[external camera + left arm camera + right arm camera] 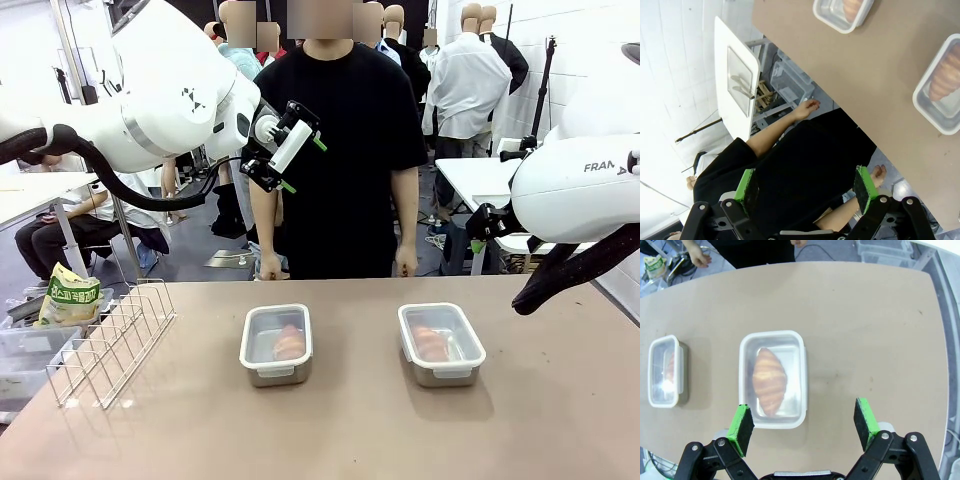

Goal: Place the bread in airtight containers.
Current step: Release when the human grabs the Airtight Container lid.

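We see both golden-brown ridged rolls (288, 343) (431, 341) lidded inside shiny steel pans (276, 345) (441, 343) mid-counter (350, 430). Left claw (283, 150) and right claw (805, 422) gape empty; any descent risks knocking lids loose.

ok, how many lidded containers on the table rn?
2. One container sits left of the table's centre, the other container right of centre, both lidded, each with a bread roll inside. Nothing seems hidden.
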### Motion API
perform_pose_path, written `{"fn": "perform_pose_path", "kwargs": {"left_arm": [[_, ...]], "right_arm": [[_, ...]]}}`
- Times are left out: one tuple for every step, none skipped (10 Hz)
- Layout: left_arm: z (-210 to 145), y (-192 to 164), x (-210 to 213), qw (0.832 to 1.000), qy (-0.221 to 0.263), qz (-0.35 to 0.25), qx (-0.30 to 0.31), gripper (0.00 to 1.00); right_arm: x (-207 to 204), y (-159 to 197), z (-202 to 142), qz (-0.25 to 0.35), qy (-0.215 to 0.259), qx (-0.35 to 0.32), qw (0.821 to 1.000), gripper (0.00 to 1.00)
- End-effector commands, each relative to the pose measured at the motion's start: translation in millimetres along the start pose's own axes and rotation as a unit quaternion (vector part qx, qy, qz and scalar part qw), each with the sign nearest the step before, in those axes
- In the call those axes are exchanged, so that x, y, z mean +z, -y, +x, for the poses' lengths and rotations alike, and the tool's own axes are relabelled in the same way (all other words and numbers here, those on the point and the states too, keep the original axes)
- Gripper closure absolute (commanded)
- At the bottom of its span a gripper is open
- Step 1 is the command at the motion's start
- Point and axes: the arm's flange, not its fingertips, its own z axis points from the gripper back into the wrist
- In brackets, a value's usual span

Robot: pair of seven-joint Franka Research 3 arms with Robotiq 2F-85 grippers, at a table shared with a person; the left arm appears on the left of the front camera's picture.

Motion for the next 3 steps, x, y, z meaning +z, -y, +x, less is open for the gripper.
{"fn": "perform_pose_path", "kwargs": {"left_arm": [[-0.6, -0.4, 0.6, 1.000, -0.001, 0.002, 0.000, 0.00], [-0.6, -0.4, 0.6, 1.000, -0.001, 0.002, 0.000, 0.00], [-0.6, -0.4, 0.6, 1.000, -0.001, 0.002, 0.000, 0.00]], "right_arm": [[-0.6, -0.2, 0.2, 0.000, 0.001, -0.001, 1.000, 0.00], [-0.6, -0.2, 0.2, 0.000, 0.001, -0.001, 1.000, 0.00], [-0.6, -0.2, 0.2, 0.000, 0.001, -0.001, 1.000, 0.00]]}}
